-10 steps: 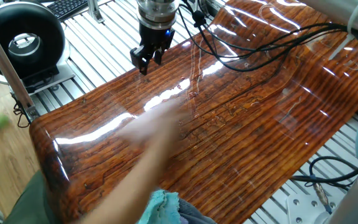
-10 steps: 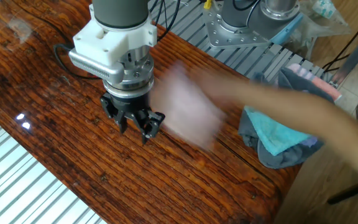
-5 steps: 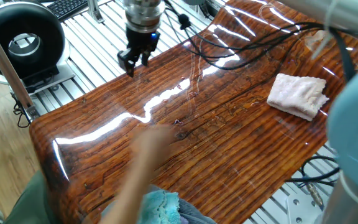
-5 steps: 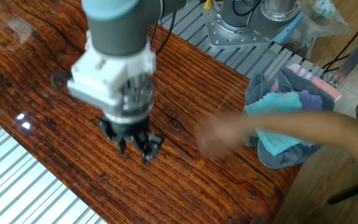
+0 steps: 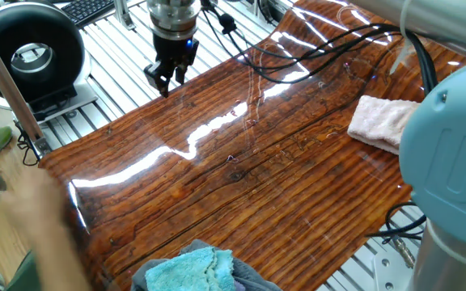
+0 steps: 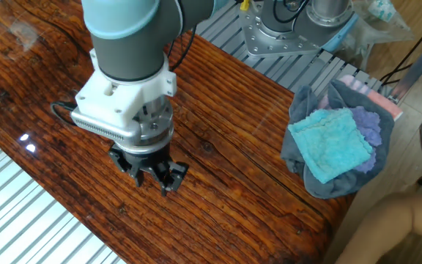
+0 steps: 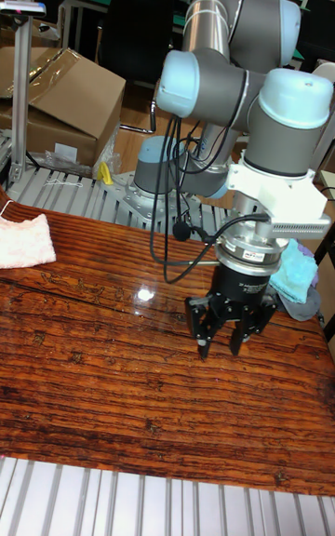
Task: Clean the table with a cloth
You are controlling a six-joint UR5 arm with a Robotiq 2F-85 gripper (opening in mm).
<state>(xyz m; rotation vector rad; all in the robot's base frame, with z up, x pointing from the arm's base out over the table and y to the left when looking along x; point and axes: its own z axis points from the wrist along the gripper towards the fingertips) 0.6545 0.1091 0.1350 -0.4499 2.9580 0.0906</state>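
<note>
The counter (image 5: 281, 178) is a big slab of reddish-brown wood with heavy striped grain and a lacquer so glossy the lights show up as white streaks all over it. It sits on a silver ribbed metal frame (image 5: 120, 61) that sticks out around the edges. The gripper (image 7: 218, 329) hangs well above the wood near one long edge, black fingers pointing straight down, and the jaws stand apart with nothing between them, which is clearest in the tall fixed view. Above it there's a round metal wrist and a white ribbed block, then the chunky grey and pale blue arm (image 7: 242, 89) with black cables (image 5: 322, 61) looping off it and trailing across the shiny top. The pink cloth (image 5: 383, 121) is way over at the other end of the counter from the gripper, lying flat on the wood, small, fluffy, soft terry texture, roughly rectangular with one side hidden behind the arm's big blue joint in one fixed view; in the tall view it peeks in at the left edge. At the opposite end there's a turquoise fluffy cloth (image 6: 332, 143) heaped on a pile of grey and purple rags (image 6: 368, 132) right at the counter's corner. A person's bare arm (image 6: 394, 227) shows blurry off that same corner, not touching the pile. A cardboard box (image 7: 65, 103) sits behind the counter.
</note>
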